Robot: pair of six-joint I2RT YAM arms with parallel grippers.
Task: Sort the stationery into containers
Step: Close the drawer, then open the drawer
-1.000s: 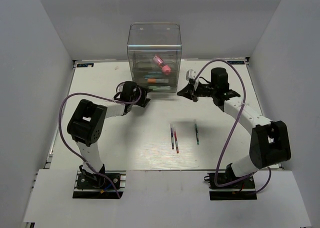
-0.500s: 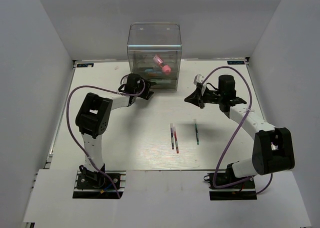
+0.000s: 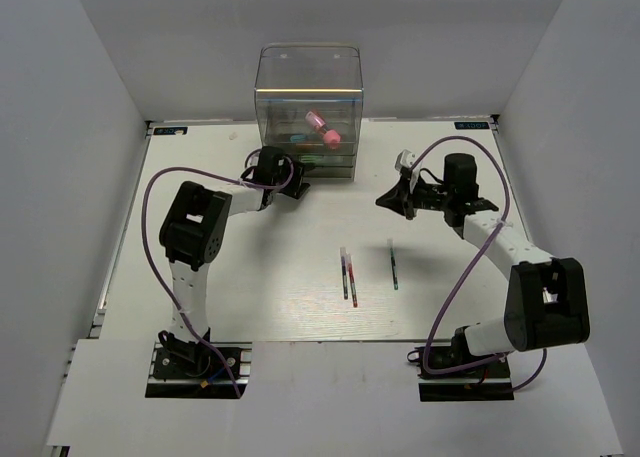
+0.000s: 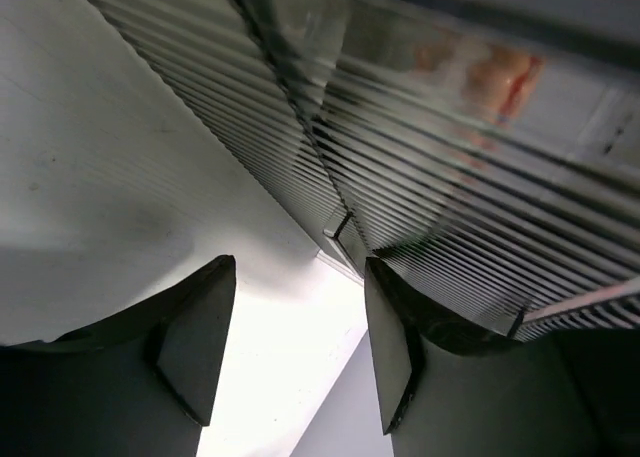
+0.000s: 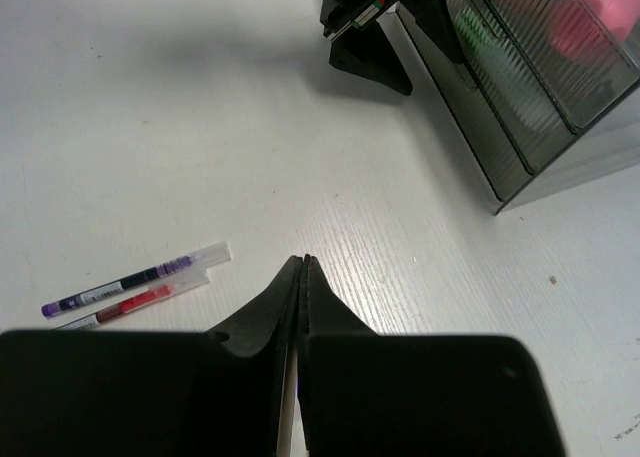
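From the left wrist, the tall clear plastic drawer organiser runs off the top and right edges as a soft blur of ribbed fronts. The pink-orange smear behind those ribs is too diffuse to name. From the right wrist the same box is cropped to one lower corner, the pink shape inside it cut by the frame and a green streak smeared by the ribbing, while the thin red pen loses its near end behind the dark right gripper. From above, the coloured items in the shallow drawers are small but can be told apart by colour.
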